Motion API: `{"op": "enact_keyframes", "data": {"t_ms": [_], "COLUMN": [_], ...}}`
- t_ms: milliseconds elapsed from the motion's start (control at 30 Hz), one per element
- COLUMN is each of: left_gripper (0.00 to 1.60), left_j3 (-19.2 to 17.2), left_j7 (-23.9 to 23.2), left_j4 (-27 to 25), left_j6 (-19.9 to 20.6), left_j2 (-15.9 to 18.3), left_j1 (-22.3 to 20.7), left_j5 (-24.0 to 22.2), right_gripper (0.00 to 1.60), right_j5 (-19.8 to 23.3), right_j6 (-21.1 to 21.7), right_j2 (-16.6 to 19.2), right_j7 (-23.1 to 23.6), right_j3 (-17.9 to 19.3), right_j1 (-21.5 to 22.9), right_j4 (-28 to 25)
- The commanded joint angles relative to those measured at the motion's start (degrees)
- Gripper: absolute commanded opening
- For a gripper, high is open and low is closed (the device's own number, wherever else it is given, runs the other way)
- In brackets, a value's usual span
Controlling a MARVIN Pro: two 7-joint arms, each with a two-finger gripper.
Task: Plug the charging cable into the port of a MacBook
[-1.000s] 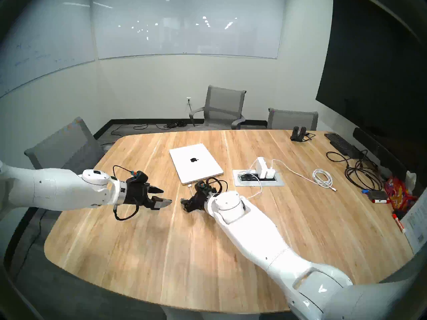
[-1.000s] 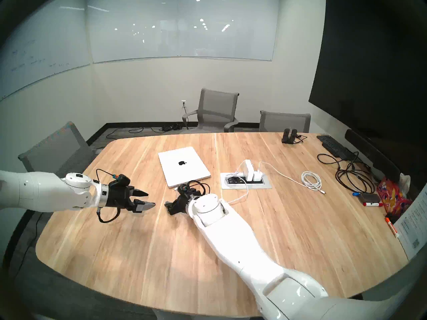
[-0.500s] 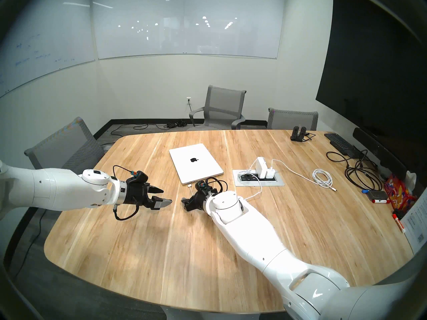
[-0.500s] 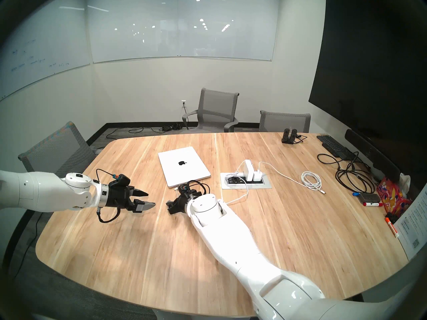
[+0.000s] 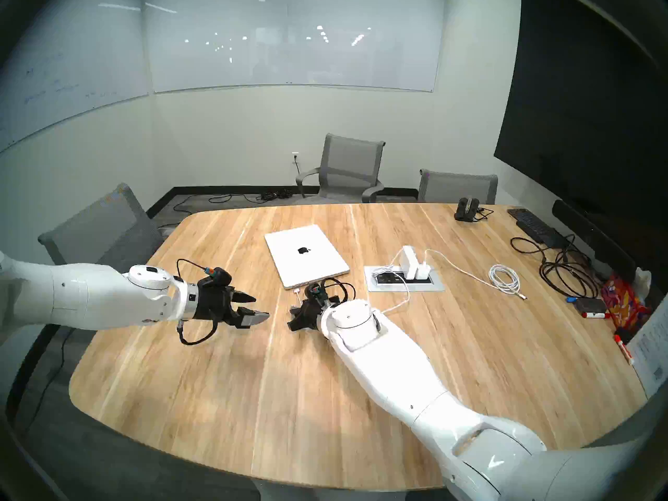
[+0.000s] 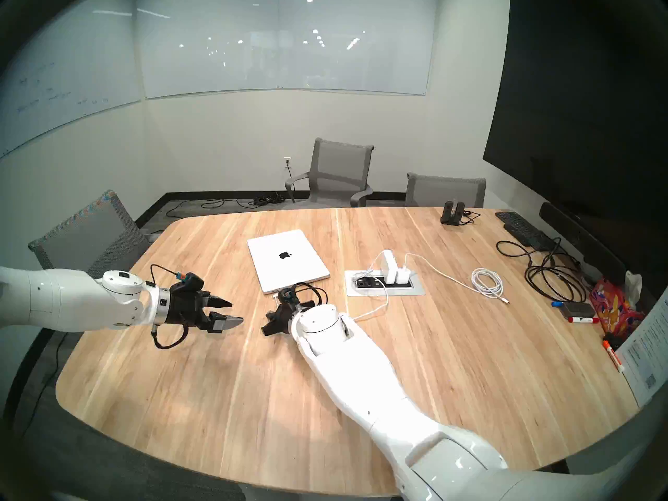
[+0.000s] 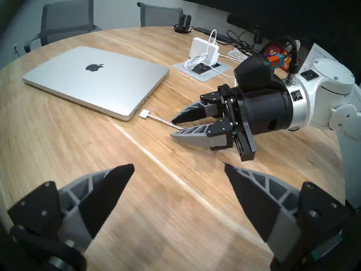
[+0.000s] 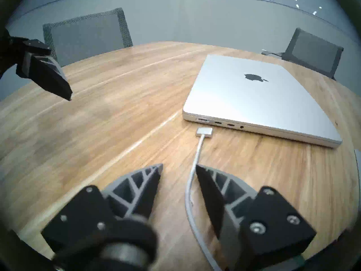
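The silver MacBook [image 8: 254, 98] lies shut on the wooden table [image 5: 253, 381], apple logo up. Its port [image 8: 203, 120] is the endmost slot on the near side edge. The charging cable [image 8: 197, 155] lies on the table with its flat connector [image 8: 204, 131] just in front of that port, not touching it. My right gripper [image 8: 179, 165] sits low over the table with its jaws partly narrowed. The cord runs between them against the right finger [image 8: 207, 178], with a gap on the other side. My left gripper [image 7: 179, 165] hovers open and empty to the left.
A grey power box [image 5: 403, 283] sunk in the table holds white charger bricks [image 5: 410, 261] right of the laptop. Farther right lie a coiled white cord [image 5: 504, 278], black cords [image 5: 564, 272] and a black keyboard [image 5: 535, 225]. Grey chairs stand around the table.
My right gripper's jaws have narrowed around the cord. The right arm shifted slightly. The left arm, the laptop and the connector have not moved.
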Motion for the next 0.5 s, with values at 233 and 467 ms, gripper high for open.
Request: {"op": "enact_keyframes", "data": {"t_ms": [233, 467], "left_gripper": [1.60, 1.60], "left_j3": [-0.78, -0.78], "left_j7": [0.15, 0.14], "left_j4": [0.10, 0.10], "left_j6": [-0.15, -0.15], "left_j2": [-0.11, -0.11], "left_j1": [-1.04, -1.04], "left_j5": [-0.05, -0.05], "right_gripper": [0.71, 0.43], "right_j5": [-0.03, 0.05], "right_j6": [0.71, 1.28], "right_j2": [0.48, 0.72], "right_j7": [0.79, 0.66], "right_j3": [-0.14, 0.09], "right_j1": [-0.26, -0.69], "right_j4": [-2.79, -3.64]}}
